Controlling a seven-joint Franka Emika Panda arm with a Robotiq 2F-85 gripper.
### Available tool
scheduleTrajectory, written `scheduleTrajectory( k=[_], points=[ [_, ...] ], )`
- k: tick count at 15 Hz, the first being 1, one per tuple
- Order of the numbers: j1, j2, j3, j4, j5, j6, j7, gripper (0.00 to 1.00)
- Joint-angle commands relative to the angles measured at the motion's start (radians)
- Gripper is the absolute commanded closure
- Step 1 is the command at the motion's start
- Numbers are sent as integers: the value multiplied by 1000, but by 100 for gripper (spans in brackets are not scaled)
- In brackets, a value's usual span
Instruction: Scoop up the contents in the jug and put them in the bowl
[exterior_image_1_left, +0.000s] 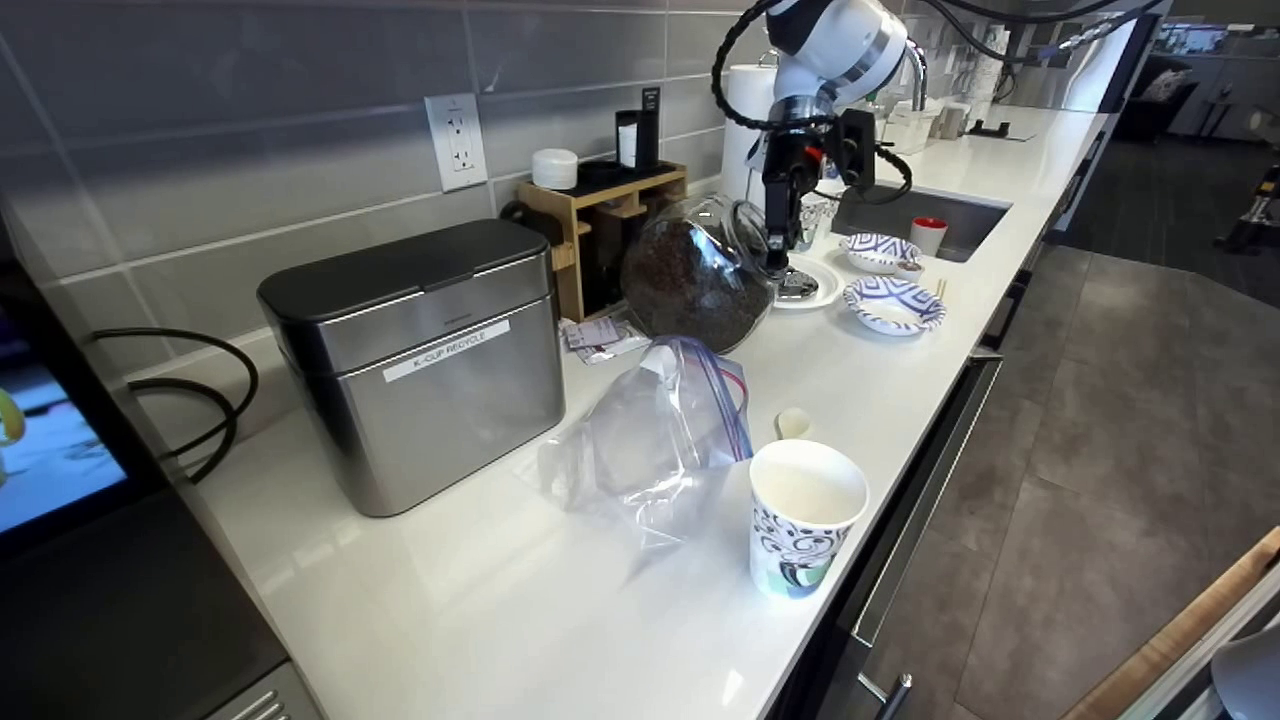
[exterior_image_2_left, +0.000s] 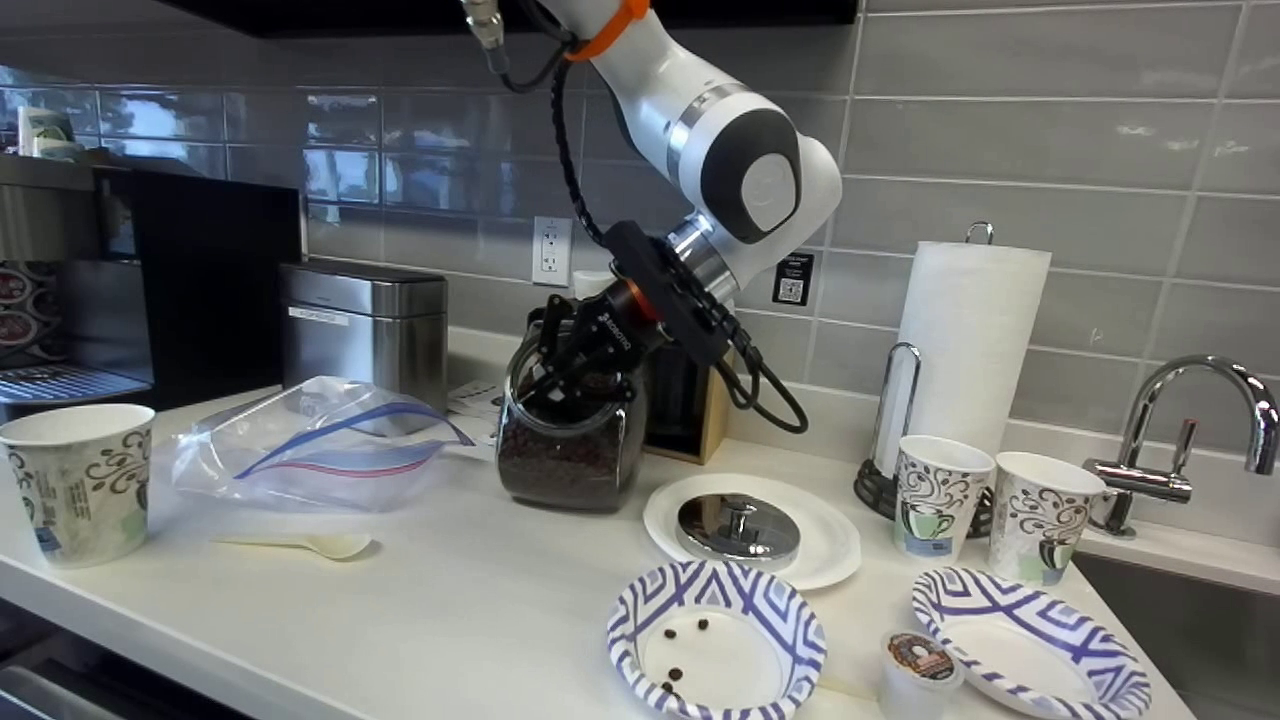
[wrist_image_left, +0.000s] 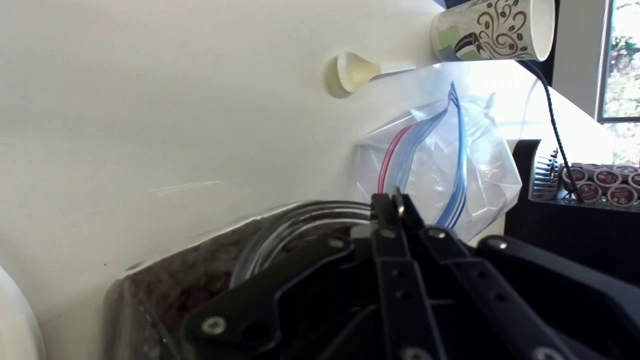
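The jug is a clear, bulbous glass jar with dark brown beans, lid off. It stands on the counter in both exterior views, and its side and rim show at lower left in the wrist view. My gripper is at the jug's mouth, tilted down. In the wrist view the fingertips are nearly together on a thin shiny piece, mostly hidden; I cannot tell what it is. A blue-patterned bowl holds several loose beans; it also shows in an exterior view.
A chrome lid lies on a white plate. A second patterned bowl and a pod are beside the bowl. A pale spoon, plastic bag, paper cup and steel bin stand around.
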Motion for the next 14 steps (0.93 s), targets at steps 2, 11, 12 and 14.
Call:
scheduleTrajectory(
  k=[2, 11, 12, 14],
  points=[
    [-29, 33, 19, 38, 62, -28, -7, 99],
    [-70, -18, 7, -21, 88, -66, -48, 99],
    [-75, -26, 5, -27, 85, -81, -59, 99],
    [-85, -41, -1, -37, 83, -107, -79, 99]
  ],
)
